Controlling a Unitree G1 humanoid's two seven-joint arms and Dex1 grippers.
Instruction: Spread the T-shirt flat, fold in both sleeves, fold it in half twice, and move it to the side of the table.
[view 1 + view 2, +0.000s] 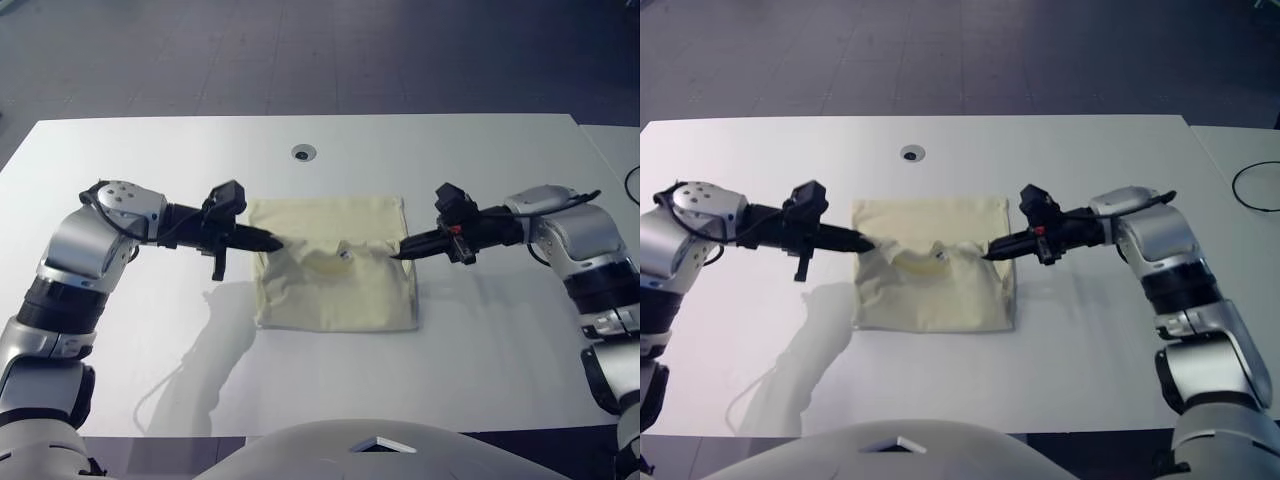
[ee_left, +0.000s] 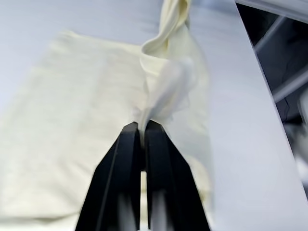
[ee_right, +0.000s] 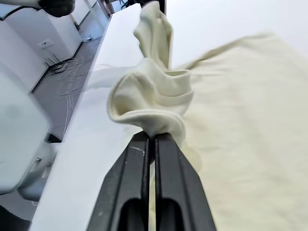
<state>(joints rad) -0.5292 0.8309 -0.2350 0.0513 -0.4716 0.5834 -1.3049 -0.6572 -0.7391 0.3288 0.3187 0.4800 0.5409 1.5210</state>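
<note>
In the left eye view I had the T-shirt (image 1: 335,290) lying as a pale, roughly square packet on the white table (image 1: 500,160), just on my side of the round hole (image 1: 303,152) and slightly to its right. The left claw (image 1: 275,242) met the packet's edge a little left of the hole, and the right claw (image 1: 398,255) met the opposite edge, farther to the hole's right. A rumpled ridge of cloth stood up between them, about halfway down the packet. The right eye view gave the same lay: one half flat toward the hole, the other lifted by the claws and sloping down toward me, and the ridge across the middle. In the left wrist view the two black fingers (image 2: 126,163) were pressed nearly together with a twist of cloth pinched at the tips, so that claw was closed on the T-shirt. The right wrist view showed the same, fingers (image 3: 168,168) all but touching and a thick bunch of fabric gripped between them. I judged this to be one of the half folds, with the sleeves already in. To do it well I would carry both claws at one height and pace, with the cloth between them taut enough to flatten the ridge. I would lay the held edge square on the edge it must meet, and let go only once it rested there. If one arm led, I reckoned the bunched grips could drag the lower layer askew.
</note>
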